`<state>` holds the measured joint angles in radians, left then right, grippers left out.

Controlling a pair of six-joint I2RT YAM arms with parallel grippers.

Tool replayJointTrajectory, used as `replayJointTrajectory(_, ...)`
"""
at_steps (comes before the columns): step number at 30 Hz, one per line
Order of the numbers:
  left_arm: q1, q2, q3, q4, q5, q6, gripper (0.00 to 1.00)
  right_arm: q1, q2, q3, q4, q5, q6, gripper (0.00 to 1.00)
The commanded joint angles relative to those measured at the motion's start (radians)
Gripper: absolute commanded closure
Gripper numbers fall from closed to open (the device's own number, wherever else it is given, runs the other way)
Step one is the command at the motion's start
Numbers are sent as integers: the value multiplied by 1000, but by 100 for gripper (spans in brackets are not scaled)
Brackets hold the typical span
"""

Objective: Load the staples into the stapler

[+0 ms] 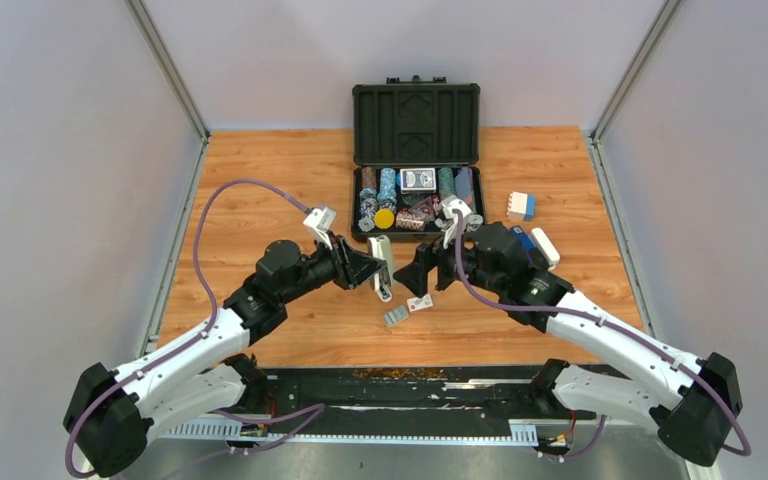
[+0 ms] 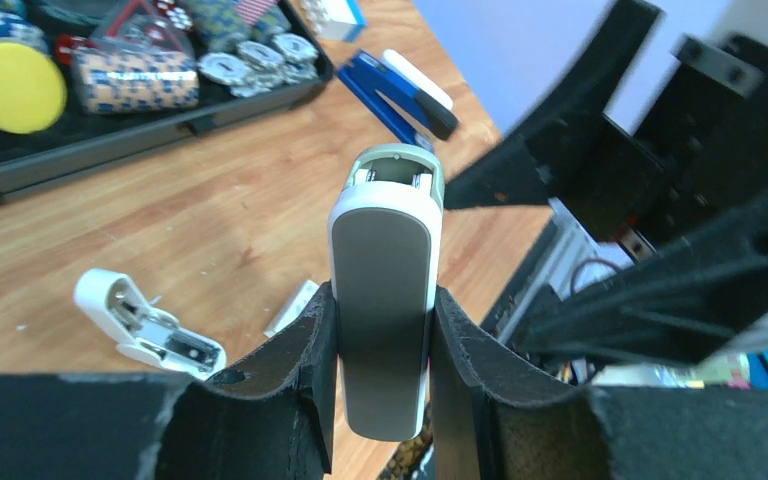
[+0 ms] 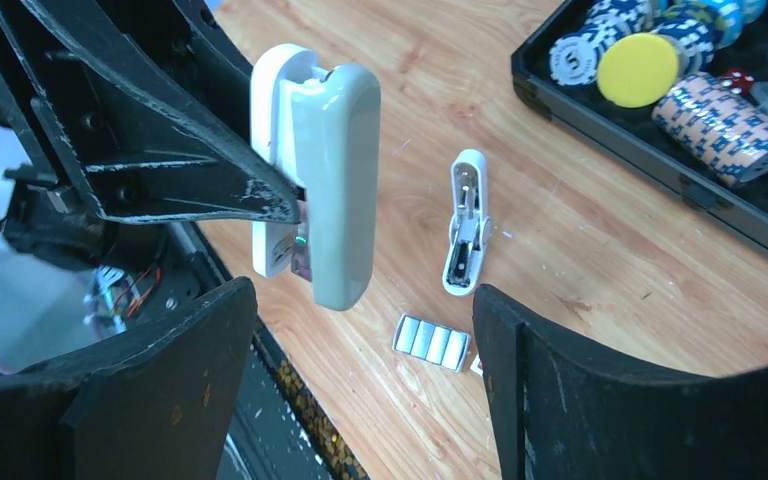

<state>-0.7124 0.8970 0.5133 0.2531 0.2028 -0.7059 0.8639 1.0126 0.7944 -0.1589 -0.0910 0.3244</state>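
My left gripper (image 1: 370, 270) is shut on the grey-olive stapler (image 1: 384, 258) and holds it off the table, long face to its wrist camera (image 2: 385, 240). In the right wrist view the stapler (image 3: 335, 170) hangs upright from the left fingers (image 3: 210, 190). A white stapler part (image 3: 468, 225) with its metal inside showing lies on the wood and also shows in the left wrist view (image 2: 145, 325). The staples (image 3: 432, 342) lie as silvery strips in a small tray (image 1: 396, 316) on the table. My right gripper (image 3: 365, 335) is open and empty, above the tray and facing the stapler.
An open black case (image 1: 417, 105) of poker chips and cards stands at the back middle. A dark blue stapler (image 2: 400, 95) lies right of it, by my right arm. A white and blue box (image 1: 521, 206) sits behind that stapler. A tiny white and red box (image 1: 420, 305) lies beside the tray.
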Motion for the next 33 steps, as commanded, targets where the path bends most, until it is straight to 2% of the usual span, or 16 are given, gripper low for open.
replayJointTrajectory(1, 5, -21, 24, 123, 197, 68, 99, -113, -44, -50, 106, -415, -62, 20)
replayJointTrajectory(5, 4, -20, 16, 223, 294, 31, 98, -132, -55, -65, 143, -553, -99, 20)
replayJointTrajectory(9, 5, -6, -3, 370, 362, -31, 98, -134, -37, -64, 150, -593, -113, 21)
replayJointTrajectory(14, 5, 14, -17, 460, 407, -80, 98, -135, -4, -49, 194, -669, -108, 30)
replayJointTrajectory(22, 5, -8, -13, 399, 407, -34, 98, -159, -10, -55, 203, -762, -119, 51)
replayJointTrajectory(26, 4, -15, -10, 376, 415, -13, 99, -186, -21, -65, 203, -796, -118, 68)
replayJointTrajectory(30, 5, -25, -4, 321, 424, 21, 100, -231, -32, -73, 201, -834, -110, 88)
replayJointTrajectory(33, 4, -37, 3, 256, 427, 62, 100, -271, -46, -73, 187, -851, -112, 97)
